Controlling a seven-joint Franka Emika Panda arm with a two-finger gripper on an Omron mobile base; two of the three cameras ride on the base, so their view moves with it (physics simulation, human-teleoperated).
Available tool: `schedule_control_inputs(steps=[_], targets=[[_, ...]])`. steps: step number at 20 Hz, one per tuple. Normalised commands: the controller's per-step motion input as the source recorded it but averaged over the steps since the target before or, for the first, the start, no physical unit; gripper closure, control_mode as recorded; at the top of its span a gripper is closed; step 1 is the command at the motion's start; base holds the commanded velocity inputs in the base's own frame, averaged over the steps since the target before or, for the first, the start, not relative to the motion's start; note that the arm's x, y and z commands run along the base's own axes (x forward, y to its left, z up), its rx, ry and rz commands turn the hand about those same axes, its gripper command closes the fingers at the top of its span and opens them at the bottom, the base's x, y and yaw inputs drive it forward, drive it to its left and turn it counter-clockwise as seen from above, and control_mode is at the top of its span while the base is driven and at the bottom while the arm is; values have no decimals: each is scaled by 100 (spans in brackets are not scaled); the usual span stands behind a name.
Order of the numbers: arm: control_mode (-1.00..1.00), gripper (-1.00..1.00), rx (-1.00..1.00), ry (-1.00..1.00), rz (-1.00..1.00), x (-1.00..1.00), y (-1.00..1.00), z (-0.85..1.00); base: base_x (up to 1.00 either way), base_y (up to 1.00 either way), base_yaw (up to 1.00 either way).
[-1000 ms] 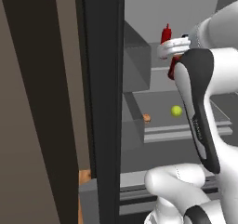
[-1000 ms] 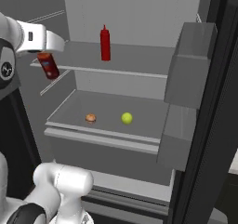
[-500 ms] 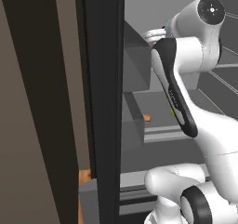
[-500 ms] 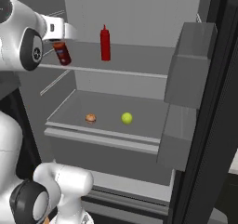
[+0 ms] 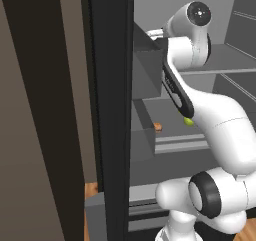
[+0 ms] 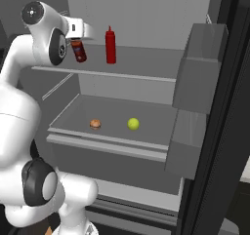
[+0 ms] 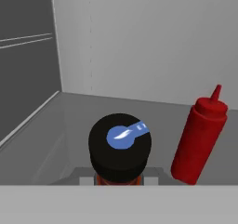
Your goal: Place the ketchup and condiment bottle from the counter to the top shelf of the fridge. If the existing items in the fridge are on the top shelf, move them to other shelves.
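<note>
Tool [image 6: 78, 40] clenched on the bottle [image 6: 79, 51], held over the top shelf [image 6: 146, 75] just beside the ketchup [image 6: 111, 45]. Bottle judged rigid, light, smooth-sided; grip near the cap [image 7: 120, 144] suits it.
</note>
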Motion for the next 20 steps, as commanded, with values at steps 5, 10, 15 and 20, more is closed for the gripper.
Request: schedule_control_inputs(steps=[5, 10, 15, 20], targets=[[-100, 100, 0, 0, 0, 68, 0, -32, 0, 0, 0], [-100, 100, 0, 0, 0, 32, 0, -35, 0, 0, 0], [-100, 100, 0, 0, 0, 17, 0, -15, 0, 0, 0], [-100, -100, 0, 0, 0, 2, 0, 0, 0, 0, 0]])
